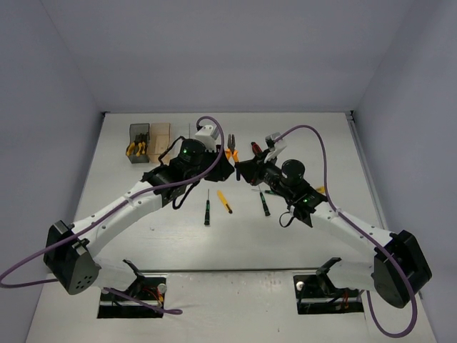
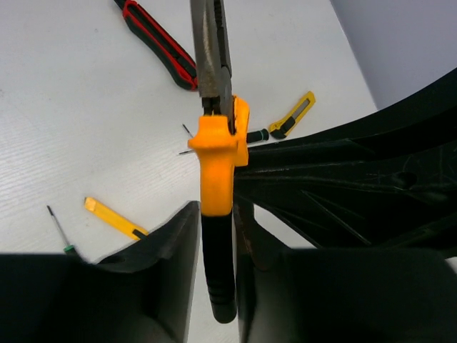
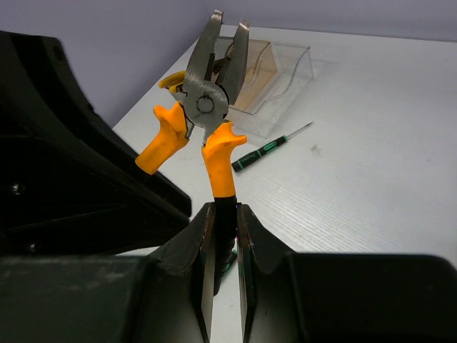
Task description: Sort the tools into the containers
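Observation:
Orange-handled pliers [image 1: 232, 153] hang above the table between my two grippers, handles spread. My left gripper [image 1: 221, 163] is shut on one black-tipped handle [image 2: 218, 243], seen in the left wrist view [image 2: 216, 214]. My right gripper [image 1: 243, 169] is shut on the other handle [image 3: 225, 207], seen in the right wrist view [image 3: 221, 214]. The steel nose [image 3: 218, 50] points up and away. A smoky dark bin [image 1: 139, 143] with yellow-handled tools and an amber bin [image 1: 160, 136] stand at the back left. The clear bin [image 3: 285, 68] shows in the right wrist view beside the amber one [image 3: 250, 75].
On the table lie a red-handled tool [image 2: 161, 43], two yellow utility knives [image 2: 293, 116] [image 2: 114, 218], and thin black-and-green screwdrivers [image 1: 207, 207] [image 1: 264, 204] [image 3: 271, 146]. Purple cables loop over both arms. Grey walls close in the table.

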`<state>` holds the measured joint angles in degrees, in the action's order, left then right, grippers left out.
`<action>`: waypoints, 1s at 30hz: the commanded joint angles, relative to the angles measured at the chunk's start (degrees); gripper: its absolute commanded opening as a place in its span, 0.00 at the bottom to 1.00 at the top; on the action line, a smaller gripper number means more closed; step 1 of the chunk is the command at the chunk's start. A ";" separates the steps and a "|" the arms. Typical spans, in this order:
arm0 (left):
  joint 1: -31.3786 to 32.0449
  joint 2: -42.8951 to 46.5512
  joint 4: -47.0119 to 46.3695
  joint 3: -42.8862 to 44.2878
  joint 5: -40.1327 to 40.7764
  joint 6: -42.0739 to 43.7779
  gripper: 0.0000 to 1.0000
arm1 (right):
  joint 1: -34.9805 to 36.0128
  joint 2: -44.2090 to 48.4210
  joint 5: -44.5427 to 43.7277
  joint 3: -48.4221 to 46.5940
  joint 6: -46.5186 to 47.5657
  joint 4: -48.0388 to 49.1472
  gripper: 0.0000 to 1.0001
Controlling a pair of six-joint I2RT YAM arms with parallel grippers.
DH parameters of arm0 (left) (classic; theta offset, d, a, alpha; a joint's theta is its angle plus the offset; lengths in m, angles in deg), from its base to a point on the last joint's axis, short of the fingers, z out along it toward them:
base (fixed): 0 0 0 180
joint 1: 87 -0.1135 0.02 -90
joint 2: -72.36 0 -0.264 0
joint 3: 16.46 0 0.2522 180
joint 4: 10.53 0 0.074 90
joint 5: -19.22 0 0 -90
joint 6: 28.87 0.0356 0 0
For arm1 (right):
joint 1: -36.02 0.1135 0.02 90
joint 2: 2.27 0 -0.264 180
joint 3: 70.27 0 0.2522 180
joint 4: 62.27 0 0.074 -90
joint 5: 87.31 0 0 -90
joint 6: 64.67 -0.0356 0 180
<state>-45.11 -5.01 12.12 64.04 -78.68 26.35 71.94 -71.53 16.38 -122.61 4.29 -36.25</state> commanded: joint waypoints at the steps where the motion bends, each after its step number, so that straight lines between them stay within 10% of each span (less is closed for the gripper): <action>1: -0.12 2.74 -0.40 1.66 3.33 1.80 0.35 | 2.04 1.47 2.48 -0.14 -0.15 9.87 0.00; 7: -0.14 7.51 5.85 3.89 8.67 4.64 0.52 | 2.04 0.91 2.12 0.00 0.37 9.78 0.00; 24: -0.05 5.74 4.38 2.52 4.29 1.12 0.40 | 2.22 0.52 2.56 -0.18 0.29 9.70 0.00; 30: -0.05 4.76 2.79 2.51 4.11 1.29 0.01 | 2.48 0.08 2.56 -0.36 0.29 9.70 0.00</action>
<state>-44.98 -0.20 19.17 65.22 -74.67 27.87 73.73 -71.62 18.08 -121.51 4.42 -34.69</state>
